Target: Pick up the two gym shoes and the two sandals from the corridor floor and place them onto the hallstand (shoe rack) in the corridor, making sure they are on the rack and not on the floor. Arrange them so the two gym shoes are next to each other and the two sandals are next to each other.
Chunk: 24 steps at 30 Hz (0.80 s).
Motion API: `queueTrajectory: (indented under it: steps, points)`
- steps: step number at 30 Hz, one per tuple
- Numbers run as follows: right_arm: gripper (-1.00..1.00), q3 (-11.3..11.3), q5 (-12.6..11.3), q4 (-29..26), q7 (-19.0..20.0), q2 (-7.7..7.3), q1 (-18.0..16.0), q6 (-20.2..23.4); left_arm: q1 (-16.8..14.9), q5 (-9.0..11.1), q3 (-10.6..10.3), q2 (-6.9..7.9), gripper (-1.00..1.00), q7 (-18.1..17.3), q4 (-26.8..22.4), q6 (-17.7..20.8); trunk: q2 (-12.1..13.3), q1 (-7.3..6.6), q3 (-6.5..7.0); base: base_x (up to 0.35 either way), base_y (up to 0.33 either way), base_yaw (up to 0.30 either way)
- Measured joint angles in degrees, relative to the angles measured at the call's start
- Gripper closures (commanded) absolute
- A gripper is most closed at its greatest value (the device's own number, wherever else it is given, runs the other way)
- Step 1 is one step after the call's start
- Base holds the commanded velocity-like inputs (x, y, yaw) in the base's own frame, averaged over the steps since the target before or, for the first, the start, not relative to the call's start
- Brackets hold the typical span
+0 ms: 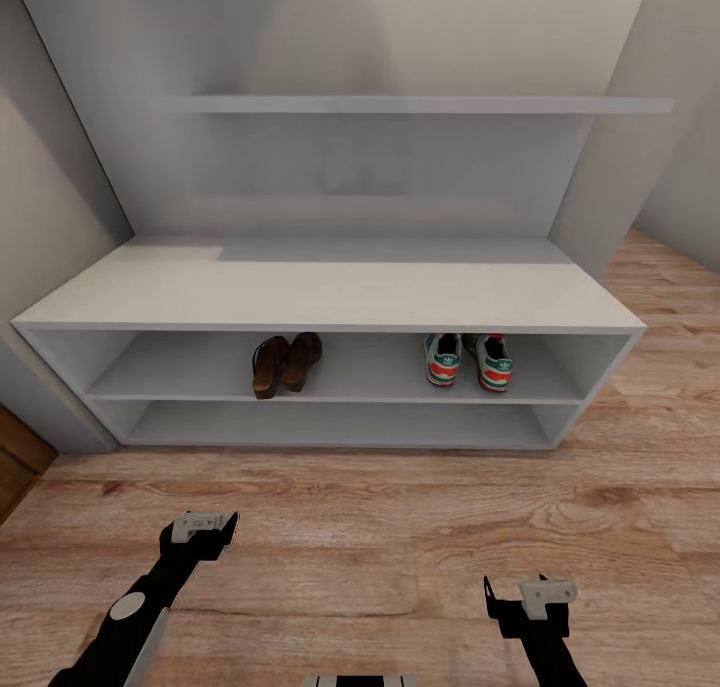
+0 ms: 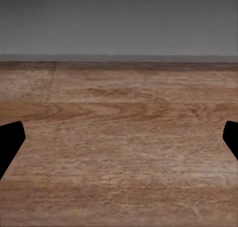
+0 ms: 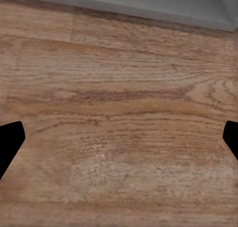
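The pale-grey hallstand stands ahead in the head view. On its upper open shelf the two brown sandals lie side by side left of centre. The two gym shoes, white with green and red, sit together toward the right. My left gripper hovers over the corridor floor at lower left, and my right gripper hangs at lower right. Both are well short of the rack. In each wrist view the black fingertips stand wide apart with bare floor between them.
A long floating shelf crosses the back panel above the rack top. Grey walls flank the unit on both sides. A brown wooden piece shows at the left edge. Wood flooring extends to the right of the rack.
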Motion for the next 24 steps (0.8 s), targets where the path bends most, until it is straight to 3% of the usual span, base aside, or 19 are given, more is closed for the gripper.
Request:
queueTrajectory:
  steps: [5,9,10,11,12,14,17,21,23,24]
  points:
    - [-1.0,-0.01,0.07,0.08,0.0,0.03,-0.01,-0.05,-3.83,3.05,4.6,0.48,-1.0,0.17,6.33,-0.13,0.0,0.0,0.0,0.0,0.0,0.0]
    - [-1.0,-0.02,0.07,0.11,0.0,0.03,-0.01,-0.07,-4.63,4.33,6.77,0.65,-1.0,0.2,7.34,-0.11,0.0,0.0,0.0,0.0,0.0,0.0]
    - [-1.0,-0.01,0.1,0.08,0.0,0.01,-0.02,-0.08,-5.67,6.13,10.34,0.91,-1.0,0.23,7.7,-0.11,0.0,0.0,0.0,0.0,0.0,0.0]
    - [-1.0,-0.02,0.11,0.09,0.0,0.02,-0.02,-0.09,-5.96,6.69,11.74,0.97,-1.0,0.24,7.81,-0.11,0.0,0.0,0.0,0.0,0.0,0.0]
    - [-1.0,-0.02,0.11,0.09,0.0,0.02,-0.02,-0.09,-5.97,6.7,11.79,0.97,-1.0,0.23,7.82,-0.12,0.0,0.0,0.0,0.0,0.0,0.0]
    - [-1.0,-0.02,0.13,0.1,0.0,0.01,-0.02,-0.09,-6.35,7.53,14.42,1.04,-1.0,0.24,8.05,-0.13,0.0,0.0,0.0,0.0,0.0,0.0]
    - [-1.0,-0.01,0.14,0.1,0.0,0.02,-0.02,-0.09,-6.5,7.84,15.79,0.99,-1.0,0.24,8.17,-0.15,0.0,0.0,0.0,0.0,0.0,0.0]
    - [-1.0,0.02,0.15,0.11,0.03,0.03,0.0,-0.1,-6.82,8.55,20.72,0.93,-1.0,0.25,8.49,-0.14,0.0,0.0,0.0,0.0,0.0,0.0]
    - [-1.0,0.02,0.16,0.11,0.06,0.01,0.0,-0.1,-6.93,9.02,24.66,1.06,-1.0,0.25,8.61,-0.1,0.0,0.0,0.0,0.0,0.0,0.0]
    - [-1.0,0.02,0.16,0.11,0.06,0.0,0.0,-0.1,-6.93,9.02,24.7,1.06,-1.0,0.25,8.61,-0.1,0.0,0.0,0.0,0.0,0.0,0.0]
